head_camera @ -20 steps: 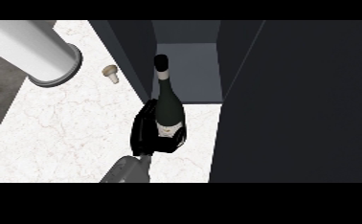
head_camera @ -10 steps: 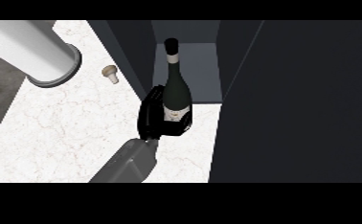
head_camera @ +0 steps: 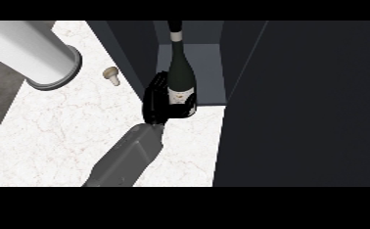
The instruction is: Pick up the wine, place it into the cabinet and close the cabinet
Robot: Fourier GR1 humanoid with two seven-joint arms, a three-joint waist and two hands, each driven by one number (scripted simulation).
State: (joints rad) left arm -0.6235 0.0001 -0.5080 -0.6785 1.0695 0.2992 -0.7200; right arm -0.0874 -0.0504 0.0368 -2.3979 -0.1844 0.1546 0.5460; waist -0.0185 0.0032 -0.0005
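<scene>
Here, a dark green wine bottle (head_camera: 180,74) with pale label, black-capped neck, a hand (head_camera: 160,103) curled round its base.

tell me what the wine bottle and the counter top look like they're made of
Wine bottle: probably dark glass, rather matt, with no bright highlights on its body; pale label low down. Counter top: looks like white marble or a lookalike, with faint reddish veins across a smooth surface.

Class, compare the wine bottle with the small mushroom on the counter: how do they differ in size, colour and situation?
The wine bottle is tall and dark; the mushroom is small and pale. The bottle is gripped by a hand at the cabinet opening; the mushroom lies free on the counter, untouched.
</scene>
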